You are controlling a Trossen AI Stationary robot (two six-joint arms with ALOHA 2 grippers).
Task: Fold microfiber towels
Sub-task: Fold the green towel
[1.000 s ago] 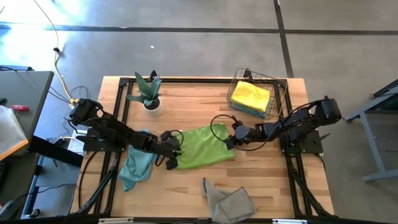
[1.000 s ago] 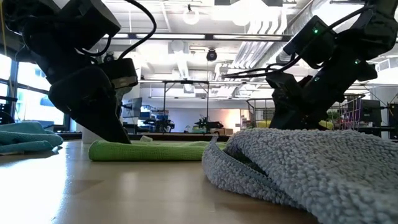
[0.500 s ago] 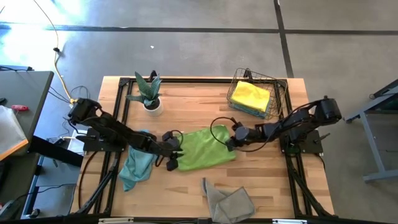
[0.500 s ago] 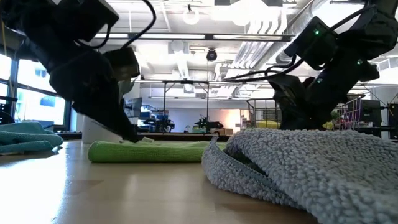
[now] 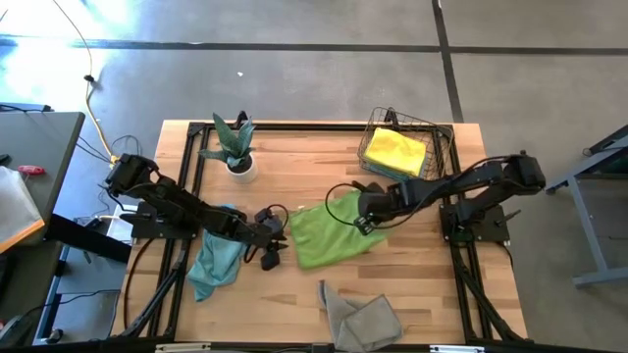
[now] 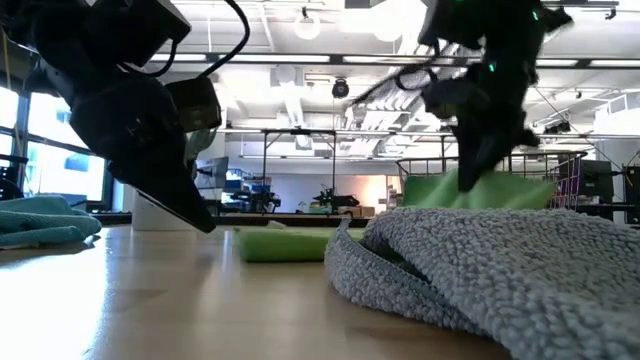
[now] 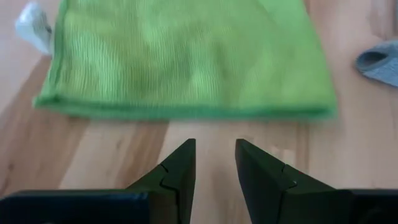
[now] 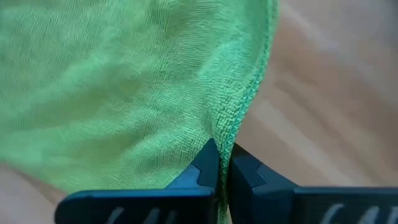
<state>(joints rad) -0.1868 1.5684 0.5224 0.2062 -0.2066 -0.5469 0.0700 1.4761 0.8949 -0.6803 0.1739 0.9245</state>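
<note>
The right gripper [image 8: 222, 163], jaws closed on the lime green towel [image 5: 329, 233] edge, should carry it flat across to the opposite edge, while the left gripper [image 7: 214, 163] waits beside it, jaws partly open and empty.

lime towel [image 5: 329, 233] | teal towel [image 5: 216, 261] | grey towel [image 5: 361, 318] | yellow, seemingly, in basket [image 5: 439, 149]

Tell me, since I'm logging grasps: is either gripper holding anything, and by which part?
The right gripper is shut on the lime green towel, pinching its hemmed edge. The left gripper holds nothing.

No writing, label or number can be read anywhere.
</note>
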